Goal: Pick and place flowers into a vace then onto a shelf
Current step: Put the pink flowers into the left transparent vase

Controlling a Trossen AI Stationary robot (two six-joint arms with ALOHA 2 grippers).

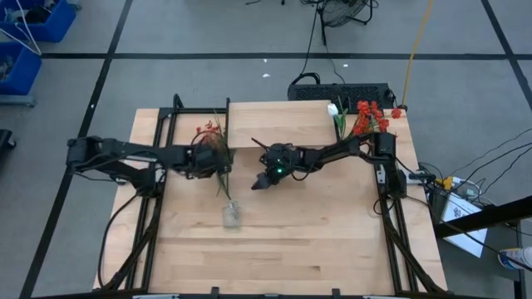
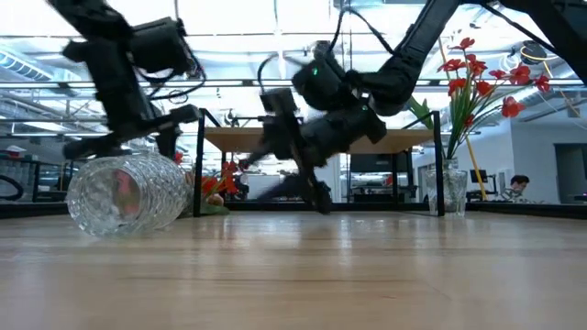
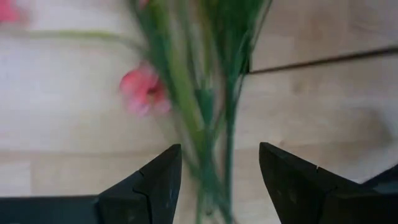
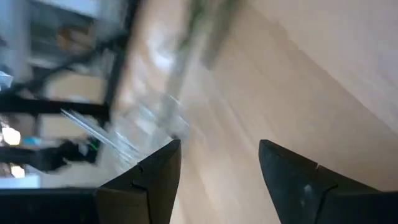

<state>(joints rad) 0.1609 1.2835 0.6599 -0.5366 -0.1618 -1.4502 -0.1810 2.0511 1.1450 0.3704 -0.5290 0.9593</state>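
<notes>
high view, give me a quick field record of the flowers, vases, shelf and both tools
clear glass vase on its side: lying mid-table, apart from both tools
loose green-stemmed red flowers: lying by the shelf's left end
left tool: open, straddling those stems
right tool: open, empty, low over the table
light-wood shelf: bare
upright vase of red flowers: table's far right corner

Two vases (image 2: 128, 194), one shelf (image 1: 278, 123)

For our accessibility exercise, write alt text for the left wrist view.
Green flower stems run between the left claw's two open dark fingers, with a blurred pink blossom beside them, over a light wooden surface.
</notes>
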